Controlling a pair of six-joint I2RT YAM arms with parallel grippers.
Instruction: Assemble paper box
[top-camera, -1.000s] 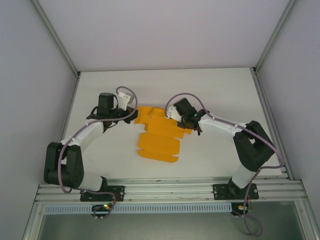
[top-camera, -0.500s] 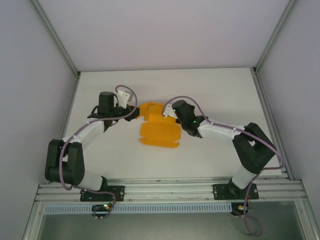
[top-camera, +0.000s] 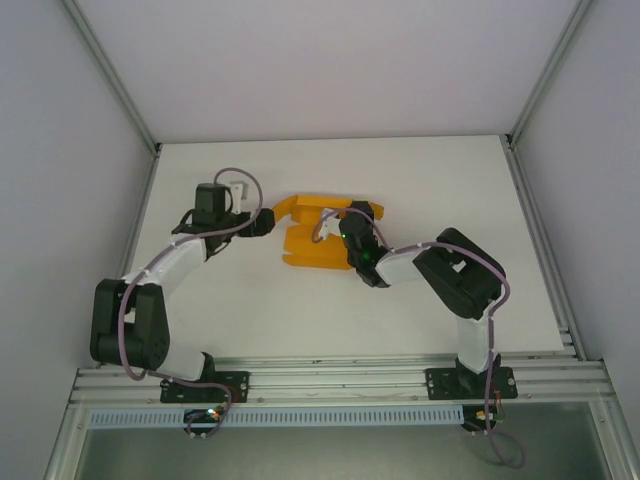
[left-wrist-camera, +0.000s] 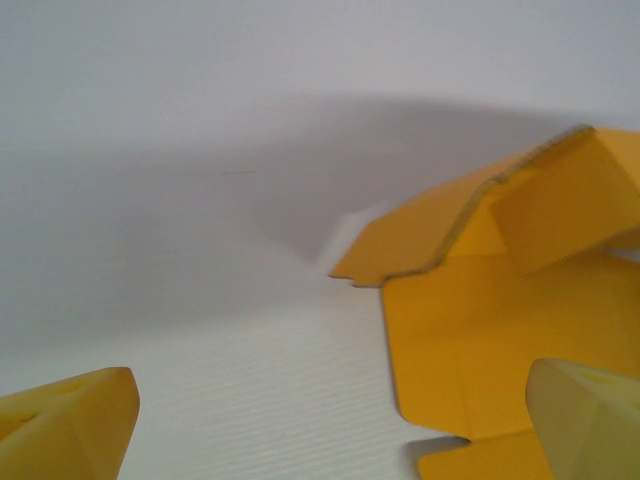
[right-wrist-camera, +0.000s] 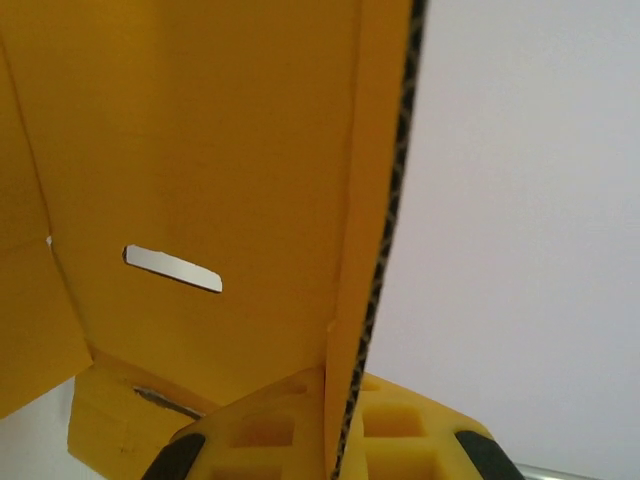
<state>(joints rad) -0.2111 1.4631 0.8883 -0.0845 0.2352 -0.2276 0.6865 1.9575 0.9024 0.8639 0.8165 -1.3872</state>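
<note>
The orange paper box (top-camera: 312, 245) lies partly folded in the middle of the table, with flaps raised along its far side. My right gripper (top-camera: 340, 226) is over the box's right part. In the right wrist view it (right-wrist-camera: 340, 425) is shut on the corrugated edge of an upright panel (right-wrist-camera: 230, 150) that has a narrow slot (right-wrist-camera: 172, 268). My left gripper (top-camera: 268, 222) sits just off the box's left edge. In the left wrist view it (left-wrist-camera: 330, 440) is open, its fingertips (left-wrist-camera: 70, 425) wide apart over bare table, and the box (left-wrist-camera: 480, 370) lies ahead to the right.
The white table (top-camera: 430, 180) is enclosed by grey walls with aluminium posts at the far corners. A metal rail (top-camera: 330, 380) runs along the near edge by the arm bases.
The left gripper has opened and let go of the box. The right gripper has closed on a panel and swung left and farther away, and the flat sheet has folded into a more compact shape.
</note>
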